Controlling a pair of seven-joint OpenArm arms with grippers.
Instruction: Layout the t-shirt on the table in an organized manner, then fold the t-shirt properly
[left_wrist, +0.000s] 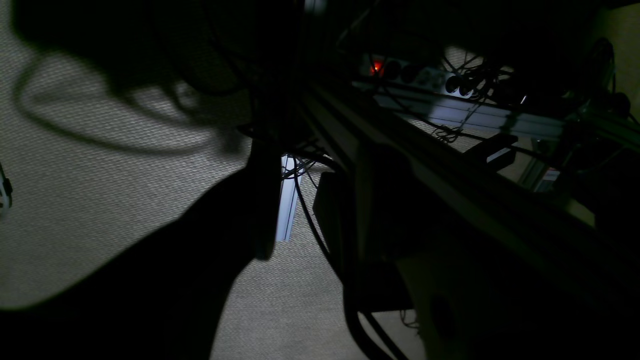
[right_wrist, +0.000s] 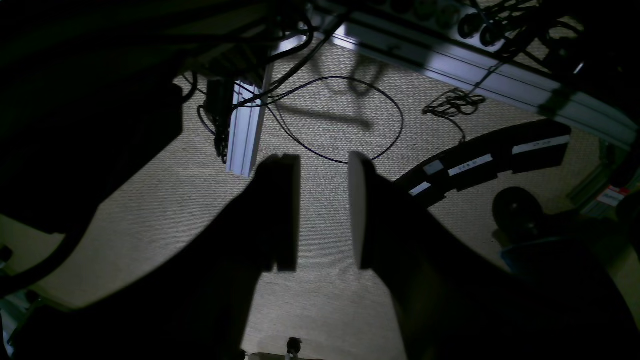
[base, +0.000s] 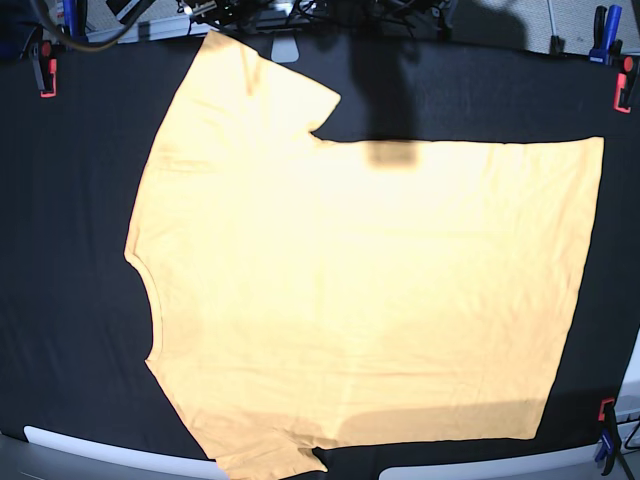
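Lying broad and nearly flat over the black-covered desk (base: 70, 260), the pale orange-yellow t-shirt (base: 370, 270) has its round neckline (base: 156, 305) toward the left of the base view and its straight hem (base: 572, 300) toward the right. One sleeve (base: 265, 80) stretches to the far edge of the desk; the other (base: 265, 460) reaches over the near edge, its cloth rumpled near the inner corner, and runs out of view at the bottom. Soft creases cross the body, and a dark shadow falls on the desk beyond it, touching the upper edge of the cloth.

The left jaws stand apart with a clear gap and nothing gripped between them. The right jaws are parted too, likewise holding nothing. Both wrist views look past the jaws to a grey woven floor (right_wrist: 320, 310), metal rails (right_wrist: 245, 130) and loose black cables (right_wrist: 400, 117). A small red light (left_wrist: 376, 66) glows on the power strip (left_wrist: 425, 77) in the left wrist view. Red-and-black clamps (base: 47, 72) sit at the far corners of the desk, with another at the near right.
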